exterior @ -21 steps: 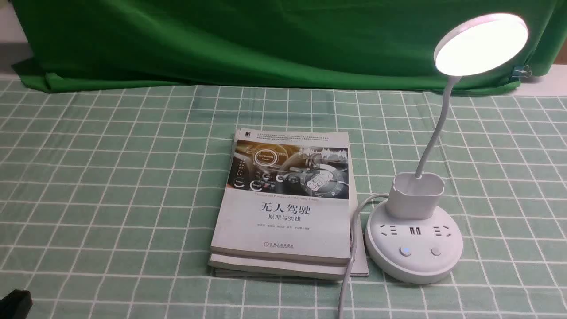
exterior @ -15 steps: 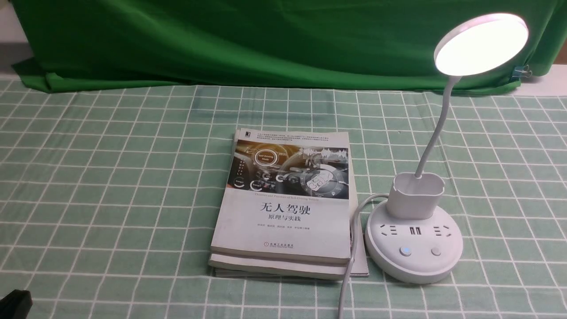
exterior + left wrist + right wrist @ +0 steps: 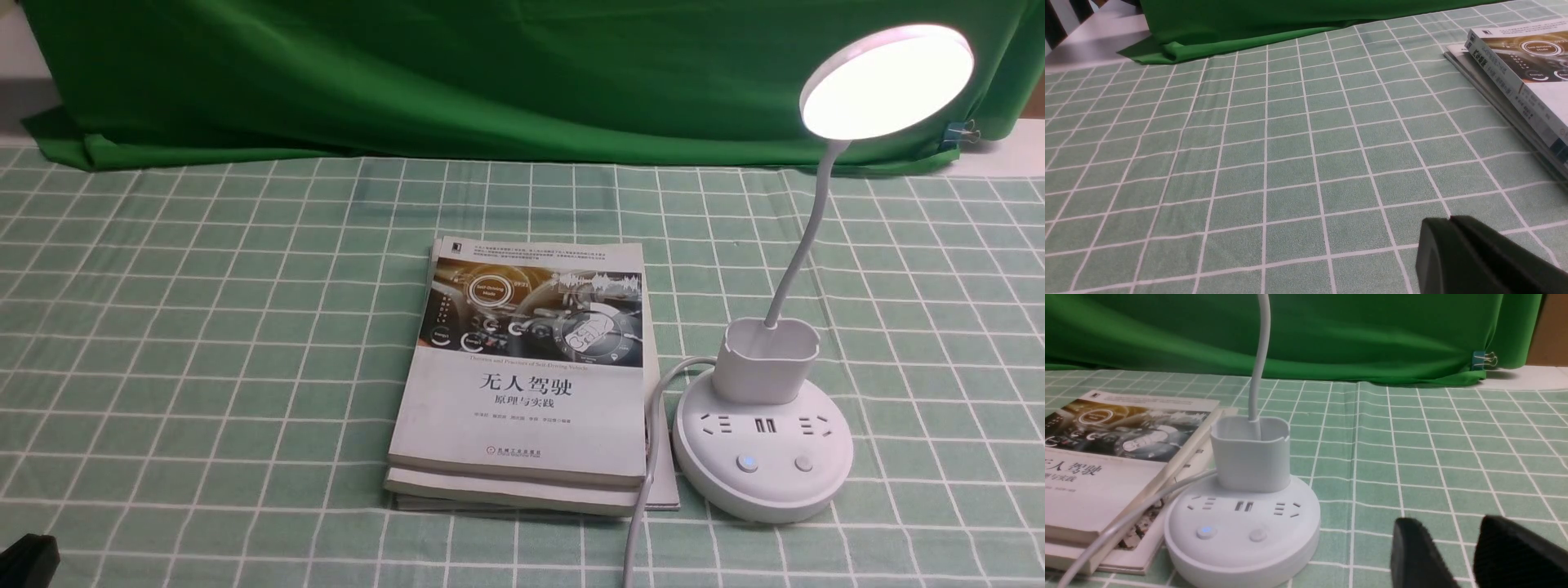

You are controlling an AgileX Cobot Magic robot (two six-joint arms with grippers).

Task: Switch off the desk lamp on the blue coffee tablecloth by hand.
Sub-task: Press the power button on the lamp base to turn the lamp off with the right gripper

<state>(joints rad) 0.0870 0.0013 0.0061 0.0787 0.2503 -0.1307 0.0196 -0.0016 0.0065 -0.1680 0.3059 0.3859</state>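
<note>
The front view looks forward and down from above the near edge. It takes in the cloth [image 3: 204, 327] up to the backdrop [image 3: 408, 73] along the top of the frame. The books [image 3: 522, 384] are at centre and the lamp [image 3: 763, 457] at right, its head in the upper right corner. The left wrist view sits low and close over the cloth, facing the backdrop's left end, with the left gripper [image 3: 1449, 220] in its foreground. The right wrist view sits near table level, close to the lamp's base, facing the backdrop, with the right gripper [image 3: 1451, 526] in its foreground. All three views share books, cloth and backdrop. Only the front and right wrist views show the lamp.
</note>
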